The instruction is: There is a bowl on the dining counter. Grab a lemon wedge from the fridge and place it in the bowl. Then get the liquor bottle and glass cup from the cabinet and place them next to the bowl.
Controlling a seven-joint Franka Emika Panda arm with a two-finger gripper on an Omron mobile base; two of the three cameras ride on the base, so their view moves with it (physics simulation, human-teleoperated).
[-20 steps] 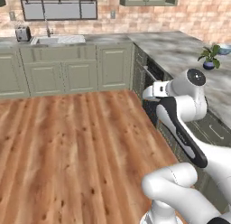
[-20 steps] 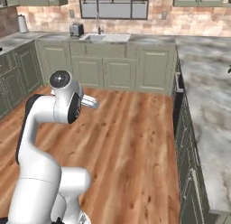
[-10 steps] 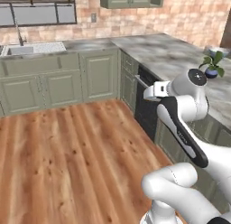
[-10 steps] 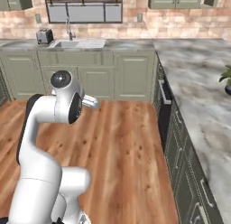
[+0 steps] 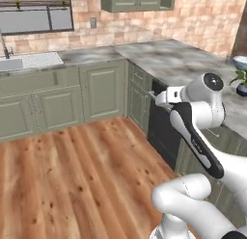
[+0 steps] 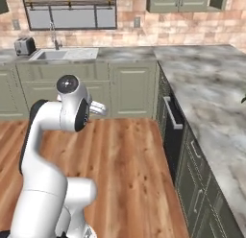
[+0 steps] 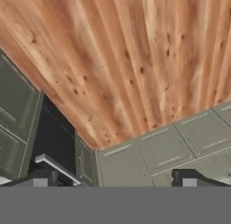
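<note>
My gripper (image 7: 117,179) is open with nothing between its fingertips (image 7: 41,178), and it looks down at the wooden floor and the lower cabinet fronts. The hand sits at chest height in front of the arm (image 5: 161,95) (image 6: 98,108), above the floor. At the right edge of the left base view a pale blue rim (image 5: 240,61) rests on the counter; I cannot tell whether it is the bowl. A green wall cabinet (image 5: 137,1) (image 6: 192,1) hangs above the corner counter. The fridge, lemon wedge, liquor bottle and glass cup are out of view.
A marble counter (image 6: 211,95) runs along the right over green cabinets and a dark dishwasher (image 5: 161,129). The sink (image 6: 65,53) and a toaster (image 6: 24,46) stand under the window at the back. A potted plant (image 5: 241,81) is on the counter. Open wooden floor (image 5: 72,175) lies ahead.
The whole scene has slid left in both base views, so the base has turned right. The arm keeps the same pose and the gripper stays open.
</note>
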